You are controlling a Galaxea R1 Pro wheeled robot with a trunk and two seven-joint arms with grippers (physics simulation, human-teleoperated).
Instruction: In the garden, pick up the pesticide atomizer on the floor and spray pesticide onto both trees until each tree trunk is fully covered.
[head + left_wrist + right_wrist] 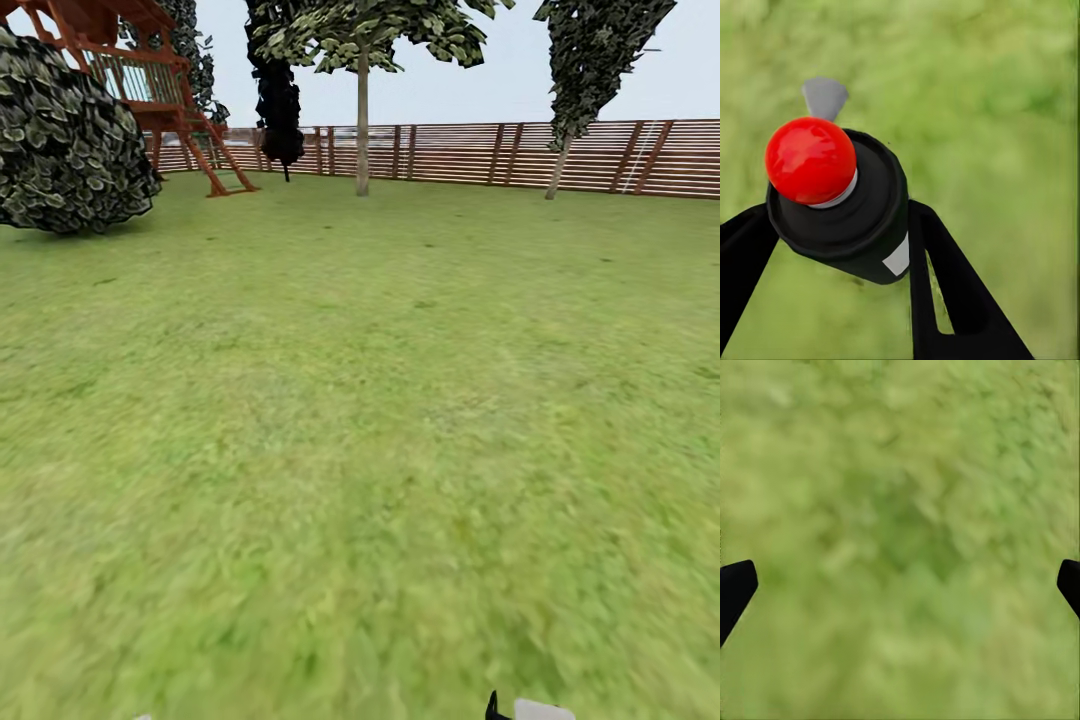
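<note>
Item: pesticide atomizer (844,206), small dark rigid bottle with red dot top and white label, clamped round its body between the left gripper's (836,225) fingers above the lawn (1005,112). Judged light, stiff, likely slick-sided; best held mid-body, below the cap. Right gripper (900,585): fingers spread wide, empty, over grass.

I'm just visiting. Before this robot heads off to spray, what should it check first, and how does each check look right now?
1. Pesticide atomizer between the left gripper fingers: ok, a black finger sits close on each side.
2. Red top free, not covered by a finger: ok.
3. Right gripper free: ok, fingers spread wide over grass, nothing between them.
4. Lawn ahead free of obstacles up to the trees: ok in the head view.
5. Thick grey-brown tree trunk sighted: not ok; two thin pale stems, darker trees and a round bush stand ahead.
6. Pesticide on any trunk: cannot tell.
</note>
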